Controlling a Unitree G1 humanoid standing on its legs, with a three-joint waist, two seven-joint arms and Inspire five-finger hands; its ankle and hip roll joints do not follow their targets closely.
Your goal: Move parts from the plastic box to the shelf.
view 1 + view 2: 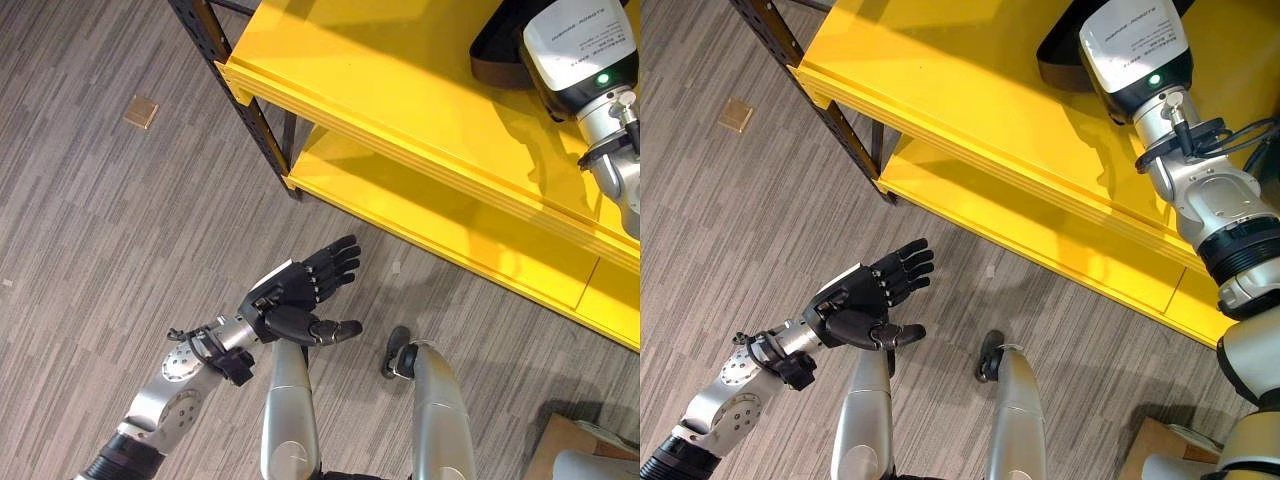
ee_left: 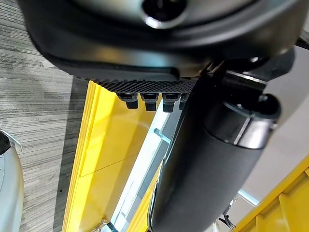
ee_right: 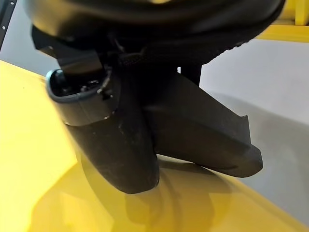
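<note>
My left hand [image 1: 300, 292] hangs low over the grey wood-patterned floor [image 1: 90, 230], fingers straight and spread, thumb out, holding nothing. My right hand [image 3: 145, 130] reaches onto the upper board of the yellow shelf [image 1: 400, 90], its thumb and fingers closed around a dark part [image 3: 207, 140] that rests on the yellow surface (from the head it shows as a black shape [image 1: 1065, 65] behind my wrist). A small tan square [image 1: 141, 111] lies on the floor beside the shelf's black upright [image 1: 230, 60].
</note>
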